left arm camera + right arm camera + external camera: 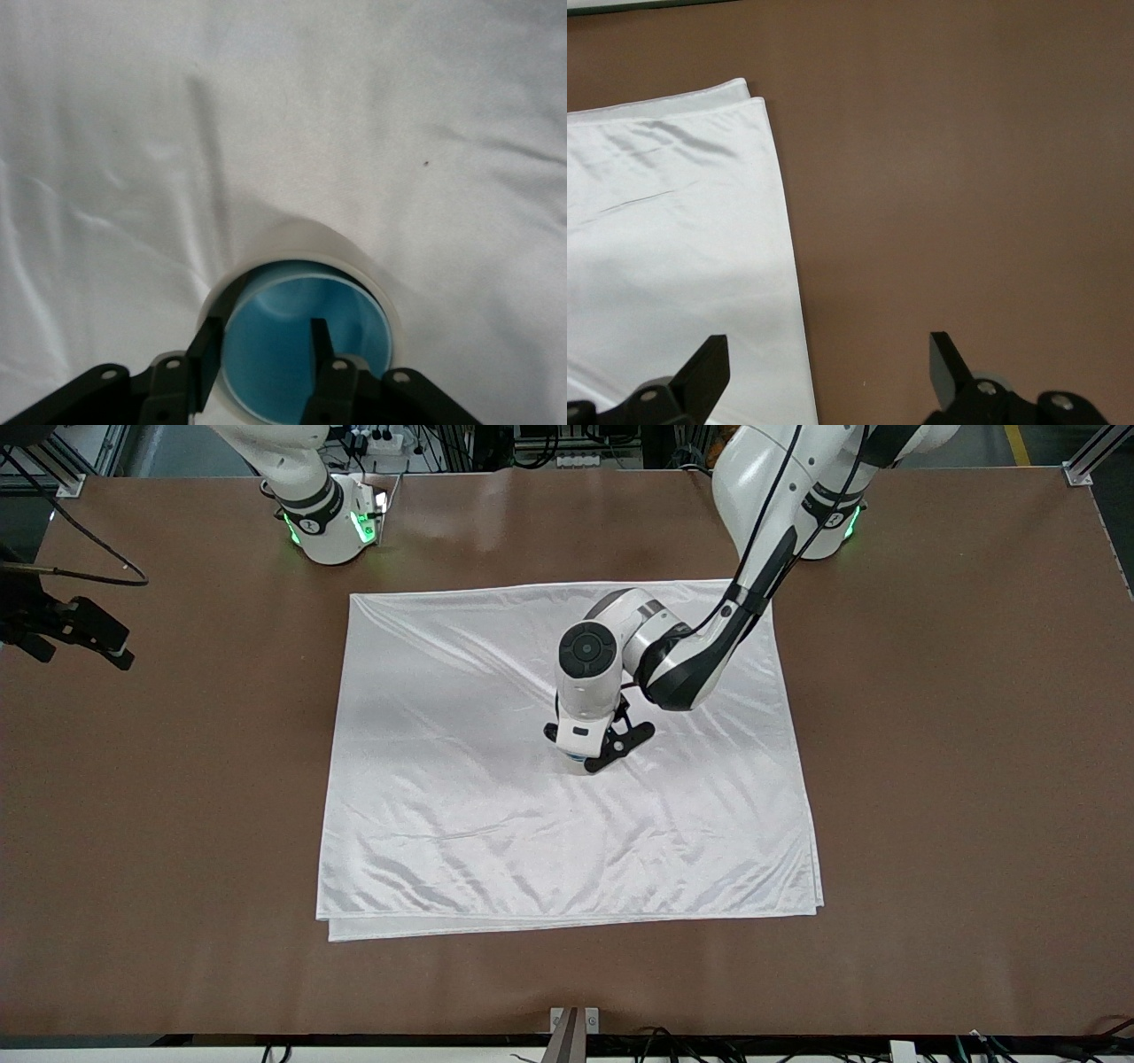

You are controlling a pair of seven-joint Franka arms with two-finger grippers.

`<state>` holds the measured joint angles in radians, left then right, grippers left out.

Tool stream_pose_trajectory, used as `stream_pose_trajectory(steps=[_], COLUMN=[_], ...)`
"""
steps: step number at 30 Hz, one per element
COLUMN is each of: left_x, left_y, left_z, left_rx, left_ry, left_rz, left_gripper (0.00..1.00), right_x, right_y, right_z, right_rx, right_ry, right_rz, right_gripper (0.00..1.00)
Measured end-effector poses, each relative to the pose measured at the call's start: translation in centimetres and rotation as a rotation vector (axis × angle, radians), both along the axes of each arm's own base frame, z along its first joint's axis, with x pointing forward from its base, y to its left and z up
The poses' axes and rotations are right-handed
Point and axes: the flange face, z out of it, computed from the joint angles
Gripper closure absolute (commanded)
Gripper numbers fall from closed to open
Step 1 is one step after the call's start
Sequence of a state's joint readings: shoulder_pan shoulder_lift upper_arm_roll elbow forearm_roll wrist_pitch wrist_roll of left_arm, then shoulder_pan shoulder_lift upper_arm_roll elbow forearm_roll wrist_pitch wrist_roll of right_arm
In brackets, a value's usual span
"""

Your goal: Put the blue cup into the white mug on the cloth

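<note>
The white mug (310,243) stands on the middle of the cloth (443,779). The blue cup (292,354) sits inside it, its bright blue inside showing. My left gripper (263,341) is low over the mug's mouth and open. One finger (208,350) is down between the cup's wall and the mug's wall. The other finger (319,345) is inside the cup, apart from its wall. In the front view the left gripper (592,755) hides the mug; only a sliver of blue shows. My right gripper (828,354) is wide open and empty over the bare table beside the cloth's edge (780,221).
The brown table (957,779) surrounds the cloth on all sides. The cloth's layered edge (567,921) lies nearest the front camera. The right arm waits at the right arm's end of the table, its gripper (106,646) off the cloth.
</note>
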<state>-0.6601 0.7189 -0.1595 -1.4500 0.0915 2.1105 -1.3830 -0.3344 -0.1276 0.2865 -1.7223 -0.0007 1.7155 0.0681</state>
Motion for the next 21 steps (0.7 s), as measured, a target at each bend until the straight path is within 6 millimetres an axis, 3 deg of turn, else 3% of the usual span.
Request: stream_pose_trajectory(steps=[10, 17, 21], left_x=[0.2, 0.8, 2.3], left_y=[-0.2, -0.1, 1.3], left_z=[0.8, 3.3, 5.4], left_rx=[-0.014, -0.036, -0.037], left_ry=[-0.014, -0.046, -0.085], left_rz=[0.0, 0.007, 0.029], left_gripper=[0.0, 0.0, 0.0], right_x=[0.0, 0.0, 0.0], right_y=[0.1, 0.2, 0.2], right_z=[0.2, 0.2, 0.5], right_rx=[0.0, 0.0, 0.0], right_ry=[-0.004, -0.004, -0.011], right_rz=[-0.001, -0.001, -0.001], right_gripper=[0.0, 0.0, 0.0])
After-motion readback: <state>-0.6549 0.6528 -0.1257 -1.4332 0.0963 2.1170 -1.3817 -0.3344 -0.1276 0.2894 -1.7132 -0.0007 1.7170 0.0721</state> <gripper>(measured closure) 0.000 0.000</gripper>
